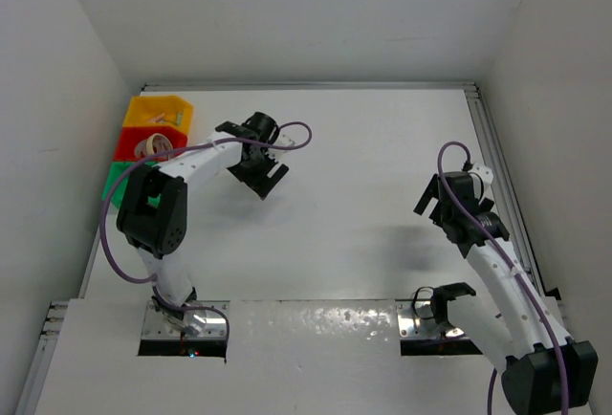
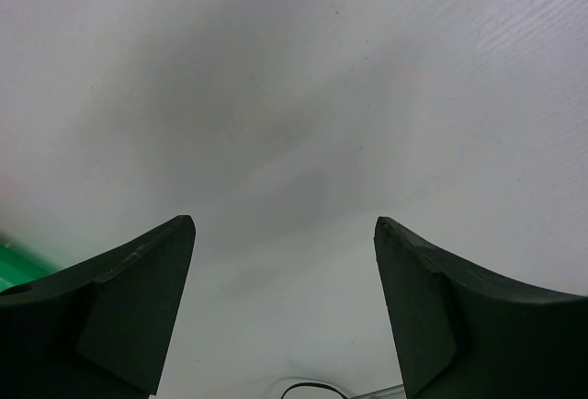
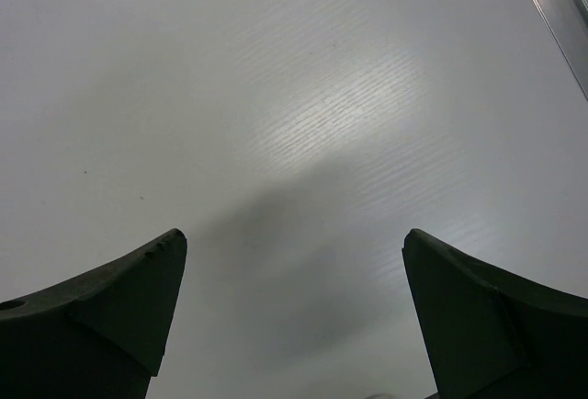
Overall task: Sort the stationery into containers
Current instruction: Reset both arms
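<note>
Three joined bins stand at the table's far left: yellow (image 1: 153, 109), red (image 1: 137, 138) and green (image 1: 119, 188), the green one partly hidden by my left arm. Tan and whitish tape rings (image 1: 154, 145) lie in the red bin, and small pale pieces (image 1: 173, 120) lie in the yellow one. My left gripper (image 1: 259, 178) is open and empty over bare table to the right of the bins; its wrist view (image 2: 285, 233) shows only white table and a sliver of the green bin (image 2: 13, 268). My right gripper (image 1: 438, 210) (image 3: 294, 243) is open and empty over bare table at the right.
A metal rail (image 1: 495, 162) runs along the table's right edge and also shows in the right wrist view (image 3: 562, 8). White walls close the table in at the back and on both sides. A purple cable (image 1: 296, 138) loops off the left wrist.
</note>
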You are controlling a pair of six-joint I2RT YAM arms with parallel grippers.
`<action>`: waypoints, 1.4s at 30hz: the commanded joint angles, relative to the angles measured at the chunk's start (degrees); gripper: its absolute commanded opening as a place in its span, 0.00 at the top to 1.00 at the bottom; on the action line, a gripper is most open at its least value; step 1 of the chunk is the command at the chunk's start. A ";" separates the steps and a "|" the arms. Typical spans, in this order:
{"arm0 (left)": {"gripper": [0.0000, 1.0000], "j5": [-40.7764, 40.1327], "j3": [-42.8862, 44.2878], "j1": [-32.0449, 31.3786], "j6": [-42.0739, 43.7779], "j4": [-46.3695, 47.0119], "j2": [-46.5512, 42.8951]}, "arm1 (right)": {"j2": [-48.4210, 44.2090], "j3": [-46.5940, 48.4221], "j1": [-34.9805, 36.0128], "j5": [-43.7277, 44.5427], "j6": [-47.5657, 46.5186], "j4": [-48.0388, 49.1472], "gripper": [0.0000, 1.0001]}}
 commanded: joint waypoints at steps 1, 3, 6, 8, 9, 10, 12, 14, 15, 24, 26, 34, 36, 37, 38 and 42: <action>0.23 -1.29 0.27 -1.07 -0.31 1.07 -0.72 | -0.59 -0.01 -0.03 -0.24 0.26 0.41 0.01; 0.23 -1.29 0.36 -1.15 -0.31 1.07 -0.72 | -0.42 0.17 -0.03 -0.68 0.27 0.33 0.01; 0.23 -1.38 0.27 -1.24 -0.31 1.16 -0.63 | -0.24 0.26 -0.03 -0.95 0.09 0.06 0.01; 0.23 -1.47 0.18 -1.24 -0.40 1.16 -0.72 | -0.24 0.17 -0.03 -0.86 0.18 0.15 0.01; 0.23 -1.47 0.18 -1.24 -0.40 1.16 -0.72 | -0.24 0.08 -0.12 -0.86 0.18 0.15 0.01; 0.23 -1.64 0.27 -1.24 -1.18 1.24 -0.63 | -0.33 0.00 -0.12 -0.86 0.09 0.15 0.01; 0.24 -1.65 0.88 -1.59 -2.50 1.16 -1.33 | -0.24 -0.09 -0.03 -0.86 -0.08 0.06 0.01; 0.25 4.47 1.85 -1.94 -1.02 -0.24 -2.73 | -0.07 0.26 -0.03 -0.94 -0.52 -0.02 0.01; 0.25 7.38 1.94 -1.34 0.64 -1.30 -6.05 | 0.11 0.52 -0.03 -0.95 -0.96 -0.20 0.01; 0.26 9.70 4.15 13.17 10.94 -7.45 -38.36 | -0.15 3.34 -0.12 -2.88 -3.42 -0.91 0.01; 0.26 8.90 -2.25 13.17 10.85 -8.07 -45.16 | -0.42 3.07 0.06 -4.01 -3.60 -0.20 0.01; 0.22 -2.60 -29.16 12.91 18.66 -6.75 -84.71 | -1.47 2.11 0.06 -6.13 -5.27 0.85 0.01; 0.21 -3.40 -31.97 12.82 21.82 -6.67 -91.12 | -2.00 1.41 0.06 -6.22 -5.36 1.29 0.01; 0.12 -3.32 -32.51 12.82 22.10 -6.49 -92.98 | -2.00 1.23 -0.03 -6.31 -5.53 1.55 0.01; 0.07 -3.14 -32.86 12.91 22.27 -6.67 -95.96 | -2.18 1.05 0.06 -6.39 -5.54 1.73 0.01; 0.00 0.02 -35.14 12.73 22.98 -8.07 -101.78 | -2.70 0.87 -0.03 -6.31 -5.36 1.47 0.01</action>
